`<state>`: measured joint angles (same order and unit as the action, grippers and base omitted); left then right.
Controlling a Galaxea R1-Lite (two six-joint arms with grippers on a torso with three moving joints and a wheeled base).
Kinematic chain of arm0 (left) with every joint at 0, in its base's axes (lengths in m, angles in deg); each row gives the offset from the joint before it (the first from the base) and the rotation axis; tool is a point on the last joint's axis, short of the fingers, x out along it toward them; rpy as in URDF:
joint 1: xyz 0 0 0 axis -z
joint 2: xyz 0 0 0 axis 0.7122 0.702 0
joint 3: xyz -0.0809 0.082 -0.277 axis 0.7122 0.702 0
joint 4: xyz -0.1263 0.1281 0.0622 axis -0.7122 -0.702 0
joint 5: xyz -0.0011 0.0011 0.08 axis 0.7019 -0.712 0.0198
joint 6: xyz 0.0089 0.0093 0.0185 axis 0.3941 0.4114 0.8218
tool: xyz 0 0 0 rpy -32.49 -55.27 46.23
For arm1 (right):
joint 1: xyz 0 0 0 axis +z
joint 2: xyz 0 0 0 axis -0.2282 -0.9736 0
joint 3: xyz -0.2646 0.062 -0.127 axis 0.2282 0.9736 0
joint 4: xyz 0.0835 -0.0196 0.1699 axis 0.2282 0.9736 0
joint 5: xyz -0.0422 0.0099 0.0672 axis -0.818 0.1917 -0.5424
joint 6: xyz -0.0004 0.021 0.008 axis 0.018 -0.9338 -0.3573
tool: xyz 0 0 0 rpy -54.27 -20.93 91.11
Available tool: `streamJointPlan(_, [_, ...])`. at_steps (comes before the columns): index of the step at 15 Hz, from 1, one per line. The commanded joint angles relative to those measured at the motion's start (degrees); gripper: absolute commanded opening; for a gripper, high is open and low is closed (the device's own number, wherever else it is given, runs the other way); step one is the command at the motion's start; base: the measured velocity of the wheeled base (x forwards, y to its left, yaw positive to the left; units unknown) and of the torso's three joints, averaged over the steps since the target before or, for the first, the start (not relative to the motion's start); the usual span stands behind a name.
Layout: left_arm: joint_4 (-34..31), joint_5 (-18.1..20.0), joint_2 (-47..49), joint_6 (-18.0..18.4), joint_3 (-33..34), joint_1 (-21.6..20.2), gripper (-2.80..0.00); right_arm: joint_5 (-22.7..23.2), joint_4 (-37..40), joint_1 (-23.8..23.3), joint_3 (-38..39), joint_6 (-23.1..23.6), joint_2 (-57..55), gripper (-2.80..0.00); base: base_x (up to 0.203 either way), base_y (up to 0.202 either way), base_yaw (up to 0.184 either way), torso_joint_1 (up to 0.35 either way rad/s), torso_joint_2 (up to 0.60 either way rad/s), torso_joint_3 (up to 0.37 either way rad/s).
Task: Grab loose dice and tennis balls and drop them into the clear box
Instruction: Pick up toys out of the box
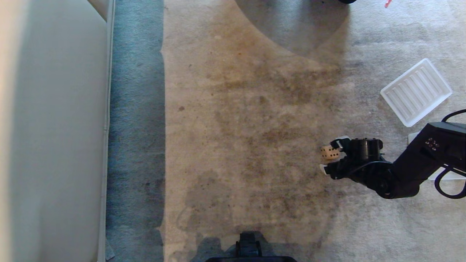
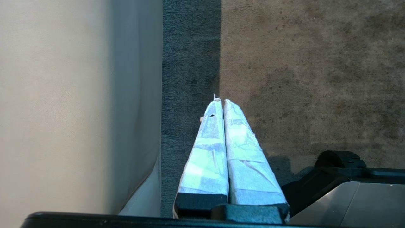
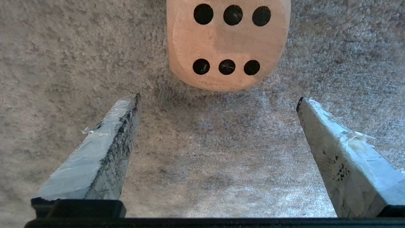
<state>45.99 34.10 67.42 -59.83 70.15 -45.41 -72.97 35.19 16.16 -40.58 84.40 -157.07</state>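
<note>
A beige wooden die [image 1: 328, 152] with dark pips lies on the carpet at the right. In the right wrist view the die [image 3: 227, 44] shows six pips and sits just beyond my fingertips. My right gripper [image 1: 332, 154] [image 3: 218, 99] hangs open and wide over it, touching nothing. Behind the right arm a sliver of the clear box [image 1: 450, 176] shows; the arm hides most of it. No tennis balls are in view. My left gripper [image 2: 221, 100] is shut and empty, parked high beside the robot's base.
A flat ribbed translucent lid [image 1: 416, 91] lies on the carpet behind the right arm. A cream wall or furniture side [image 1: 54, 131] runs down the left, edged by a blue-grey carpet strip [image 1: 136, 127]. A small red object [image 1: 388, 3] lies at the far edge.
</note>
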Motion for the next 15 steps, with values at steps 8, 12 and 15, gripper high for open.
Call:
streamJointPlan(8, [0.0,0.01,0.0,-0.11,0.0,0.0,-2.8,7.69,-8.17,0.45,-9.58,-6.84,-6.67,0.0,0.0,0.0,0.0,0.0,0.0,0.0])
streamJointPlan(12, [0.0,0.01,0.0,-0.11,0.0,0.0,-2.8,7.69,-8.17,0.45,-9.58,-6.84,-6.67,0.0,0.0,0.0,0.0,0.0,0.0,0.0])
streamJointPlan(15, [0.0,0.01,0.0,-0.11,0.0,0.0,-2.8,7.69,-8.17,0.45,-9.58,-6.84,-6.67,0.0,0.0,0.0,0.0,0.0,0.0,0.0])
